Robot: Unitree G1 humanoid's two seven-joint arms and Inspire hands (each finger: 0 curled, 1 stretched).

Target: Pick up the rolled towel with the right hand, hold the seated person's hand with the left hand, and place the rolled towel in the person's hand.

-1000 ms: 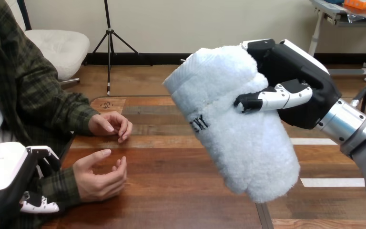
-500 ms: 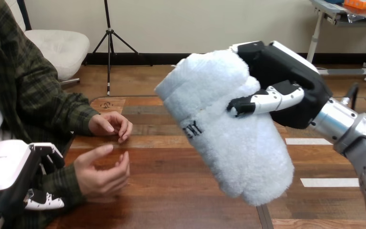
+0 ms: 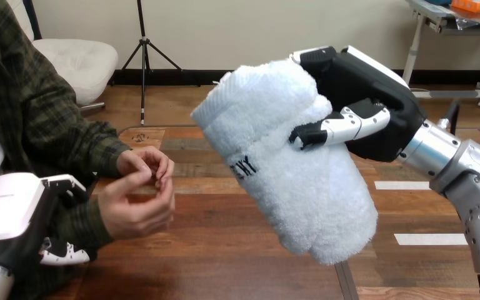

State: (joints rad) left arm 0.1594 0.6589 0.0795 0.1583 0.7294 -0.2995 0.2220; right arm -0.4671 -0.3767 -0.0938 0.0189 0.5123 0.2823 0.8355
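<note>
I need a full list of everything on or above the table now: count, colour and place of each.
brown wooden table: one, brown, across the view's lower part.
fluffy white rolled towel: one, white, above the table's middle.
person's nearer hand: one, view's left, over the table.
person's farther hand: one, behind the nearer one.
left hand: one, black and white, lower left, partly open beside the person's forearm.
right hand: one, black and white, upper right, curled round the towel.

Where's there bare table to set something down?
Bare brown wooden table lies between the person's nearer hand and the fluffy white rolled towel gripped by the right hand. The left is crowded: the person's farther hand and the left hand.
</note>
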